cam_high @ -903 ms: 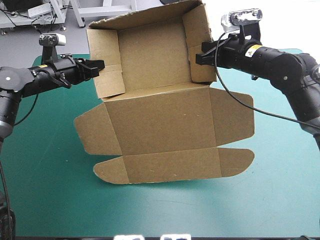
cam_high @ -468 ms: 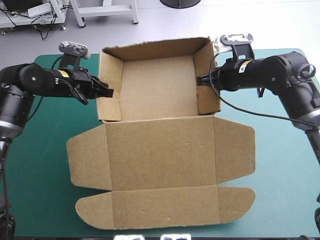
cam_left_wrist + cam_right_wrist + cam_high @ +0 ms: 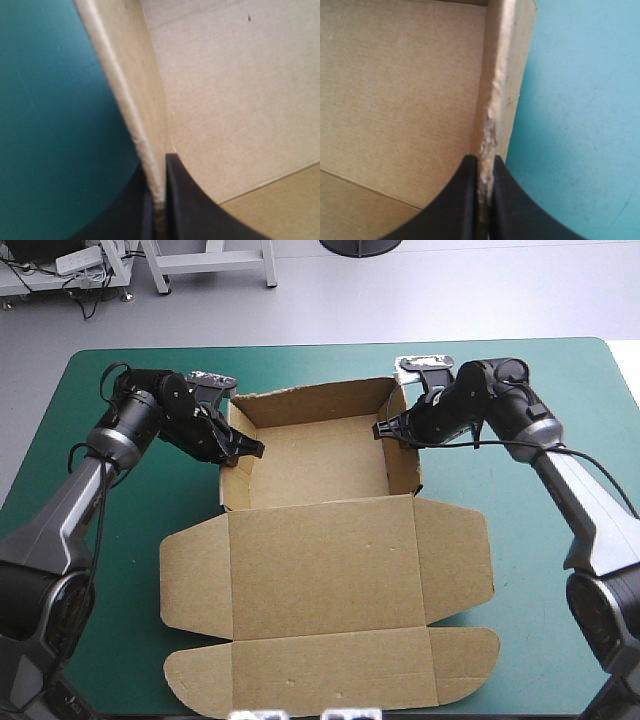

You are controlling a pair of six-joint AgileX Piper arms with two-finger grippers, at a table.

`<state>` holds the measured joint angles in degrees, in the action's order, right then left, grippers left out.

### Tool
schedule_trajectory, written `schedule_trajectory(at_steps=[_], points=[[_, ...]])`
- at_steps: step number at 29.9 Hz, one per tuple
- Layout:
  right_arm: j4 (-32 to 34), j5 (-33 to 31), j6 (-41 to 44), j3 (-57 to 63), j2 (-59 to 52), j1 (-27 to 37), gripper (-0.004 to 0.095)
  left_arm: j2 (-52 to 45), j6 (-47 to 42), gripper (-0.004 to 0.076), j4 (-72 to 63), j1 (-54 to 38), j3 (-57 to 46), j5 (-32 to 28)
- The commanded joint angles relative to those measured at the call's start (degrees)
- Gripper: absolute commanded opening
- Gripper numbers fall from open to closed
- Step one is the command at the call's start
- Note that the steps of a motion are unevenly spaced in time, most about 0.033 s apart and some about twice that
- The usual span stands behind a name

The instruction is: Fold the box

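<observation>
While the box is settling flat onto the tabletop after hanging tilted just before, the left hand and right hand are pinching its side walls, all but shut; the tray is looking formed, lid lying flat.

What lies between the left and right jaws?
The bare tray floor of the box; left jaws and right jaws each pinch a side wall. The high view shows it.
</observation>
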<state>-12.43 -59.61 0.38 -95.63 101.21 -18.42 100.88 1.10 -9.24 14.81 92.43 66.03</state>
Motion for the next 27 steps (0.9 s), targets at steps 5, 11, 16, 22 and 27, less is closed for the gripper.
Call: schedule_trajectory(at_steps=[5,11,16,22,27], points=[[1.3,7.8,-6.0,-1.5,2.7,0.2,0.0001,2.5,0.3,-0.0011,3.3,0.1,2.0,-2.3],[2.8,8.3,-7.1,-1.5,5.0,0.2,0.0098,3.4,0.6,-0.001,3.0,0.1,2.5,-4.0],[6.3,8.5,-8.9,-1.5,5.1,0.2,0.0347,4.9,0.9,-0.0009,-1.5,0.0,4.2,-1.4],[6.7,8.6,-10.3,-1.5,5.1,0.2,0.047,8.5,2.2,0.0053,-5.3,-1.3,6.9,6.9],[6.7,9.5,-11.9,-1.6,5.1,0.2,0.047,9.4,1.7,0.0249,-6.2,-1.6,7.2,7.8]])
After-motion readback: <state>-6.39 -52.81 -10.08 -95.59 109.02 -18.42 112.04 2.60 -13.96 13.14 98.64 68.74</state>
